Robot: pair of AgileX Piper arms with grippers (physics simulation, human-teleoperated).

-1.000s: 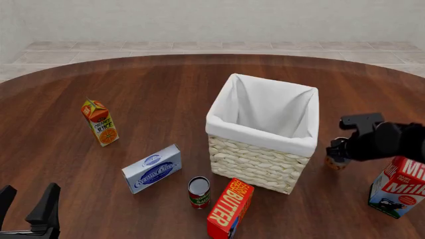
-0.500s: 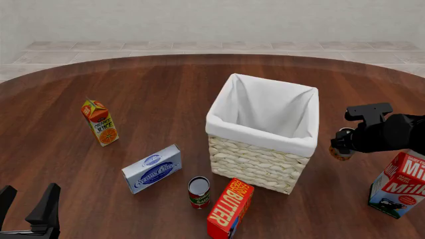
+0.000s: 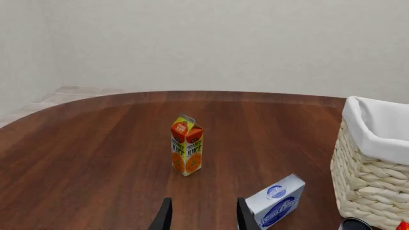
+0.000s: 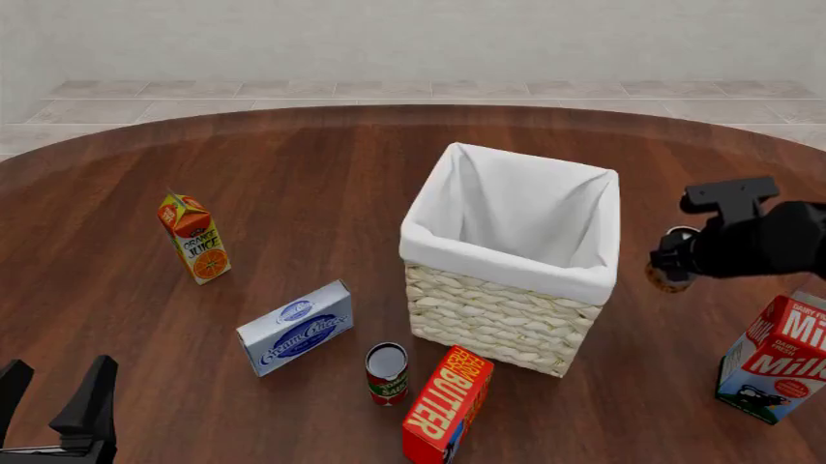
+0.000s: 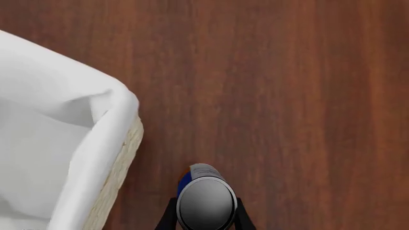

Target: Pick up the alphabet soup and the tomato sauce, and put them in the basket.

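Observation:
My right gripper (image 4: 668, 267) is shut on the alphabet soup (image 4: 666, 279) and holds it in the air just right of the basket (image 4: 490, 324). In the right wrist view the can's silvery top (image 5: 206, 201) sits between my fingers, with the basket's white liner rim (image 5: 108, 134) beside it and the bare table below. The tomato sauce (image 4: 386, 372) stands upright on the table in front of the basket, next to the butter box; its top edge shows in the left wrist view (image 3: 355, 224). My left gripper (image 4: 52, 411) is open and empty at the near left.
An orange juice carton (image 4: 195, 238) stands at the left. A cream cheese box (image 4: 296, 327) lies left of the tomato sauce. A red butter box (image 4: 447, 391) is in front of the basket. A milk carton (image 4: 775, 358) stands near right, below the right gripper.
My right gripper has lifted the alphabet soup off the table and carried it up and slightly right beside the basket. The left arm has not moved.

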